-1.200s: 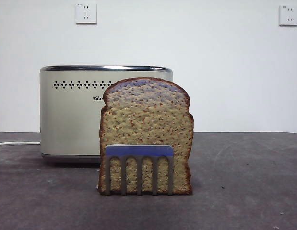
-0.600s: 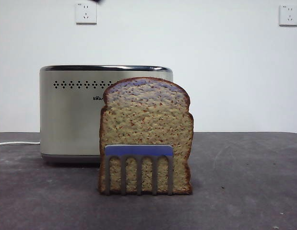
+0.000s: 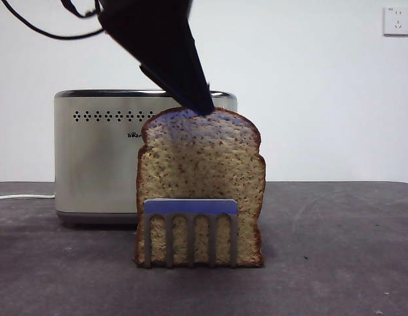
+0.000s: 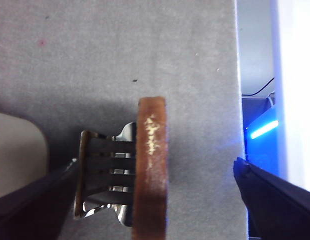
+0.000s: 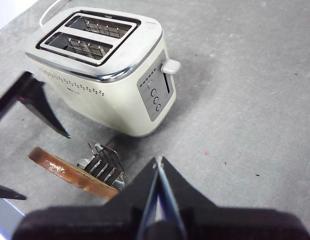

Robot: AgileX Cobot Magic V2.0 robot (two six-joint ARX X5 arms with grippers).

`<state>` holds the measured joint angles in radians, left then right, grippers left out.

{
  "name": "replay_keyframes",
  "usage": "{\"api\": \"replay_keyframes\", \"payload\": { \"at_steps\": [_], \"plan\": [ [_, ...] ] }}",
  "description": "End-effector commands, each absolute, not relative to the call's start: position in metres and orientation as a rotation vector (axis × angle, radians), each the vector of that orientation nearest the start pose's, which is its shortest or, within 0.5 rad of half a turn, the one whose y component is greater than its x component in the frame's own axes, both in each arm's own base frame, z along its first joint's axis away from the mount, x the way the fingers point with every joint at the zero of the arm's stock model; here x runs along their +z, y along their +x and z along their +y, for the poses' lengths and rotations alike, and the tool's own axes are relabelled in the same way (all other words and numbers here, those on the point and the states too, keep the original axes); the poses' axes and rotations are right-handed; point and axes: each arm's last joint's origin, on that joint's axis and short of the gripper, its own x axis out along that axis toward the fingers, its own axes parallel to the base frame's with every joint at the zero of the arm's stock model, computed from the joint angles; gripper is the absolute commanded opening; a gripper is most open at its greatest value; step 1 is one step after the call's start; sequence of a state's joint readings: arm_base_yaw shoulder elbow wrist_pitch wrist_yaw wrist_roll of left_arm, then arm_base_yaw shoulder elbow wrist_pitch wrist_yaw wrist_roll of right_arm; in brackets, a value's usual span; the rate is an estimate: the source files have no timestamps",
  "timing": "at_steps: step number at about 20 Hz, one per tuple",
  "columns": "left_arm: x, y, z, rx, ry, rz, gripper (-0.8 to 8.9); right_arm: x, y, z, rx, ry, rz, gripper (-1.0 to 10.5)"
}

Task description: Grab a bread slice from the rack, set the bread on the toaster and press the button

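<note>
The slice of bread [image 3: 200, 178] stands upright in the rack [image 3: 190, 232], in front of the toaster [image 3: 98, 158]. My left gripper [image 3: 205, 108] comes down from the upper left, its tip at the bread's top edge. In the left wrist view it [image 4: 156, 162] is open, one jaw on each side of the bread's crust [image 4: 150, 170] and the rack [image 4: 102, 175], touching neither. My right gripper [image 5: 158, 162] is shut and empty, high above the table, looking down on the toaster [image 5: 104, 65], the bread [image 5: 69, 172] and the rack [image 5: 102, 162].
The toaster has two open slots on top and a lever [image 5: 171, 66] with small buttons on its end face. A white cable [image 3: 22, 196] runs off left behind it. Dark table top lies to the right of the rack.
The left arm has come into the front view from the top left and dropped to the bread's top edge. Bread, rack and toaster have not moved.
</note>
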<state>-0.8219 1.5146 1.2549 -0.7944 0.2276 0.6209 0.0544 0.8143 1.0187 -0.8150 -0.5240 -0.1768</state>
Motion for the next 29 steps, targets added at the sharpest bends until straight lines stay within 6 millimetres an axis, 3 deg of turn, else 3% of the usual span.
{"api": "replay_keyframes", "payload": {
  "at_steps": [1, 4, 6, 8, 20, 24, 29],
  "plan": [
    [0.273, 0.204, -0.231, -1.256, 0.859, 0.741, 3.25, 0.351, 0.142, 0.023, 0.616, -0.031, 0.546, -0.1],
    [0.273, 0.204, -0.231, -1.258, 0.858, 0.744, 0.86, 0.351, 0.142, 0.023, 0.616, -0.031, 0.546, -0.1],
    [0.273, 0.204, -0.23, -1.26, 0.859, 0.753, 0.78, 0.351, 0.142, 0.023, 0.616, -0.031, 0.546, -0.1],
    [0.272, 0.203, -0.231, -1.266, 0.859, 0.754, -0.11, 0.351, 0.142, 0.023, 0.616, -0.031, 0.546, -0.1],
    [0.275, 0.202, -0.23, -1.263, 0.86, 0.751, -0.09, 0.351, 0.142, 0.023, 0.616, -0.031, 0.546, -0.1],
    [0.299, 0.204, -0.232, -1.255, 0.854, 0.714, -0.09, 0.35, 0.142, 0.023, 0.616, -0.03, 0.547, -0.1],
    [0.357, 0.203, -0.23, -1.216, 0.851, 0.628, -0.09, 0.35, 0.142, 0.023, 0.616, -0.03, 0.549, -0.1]
  ]
}}
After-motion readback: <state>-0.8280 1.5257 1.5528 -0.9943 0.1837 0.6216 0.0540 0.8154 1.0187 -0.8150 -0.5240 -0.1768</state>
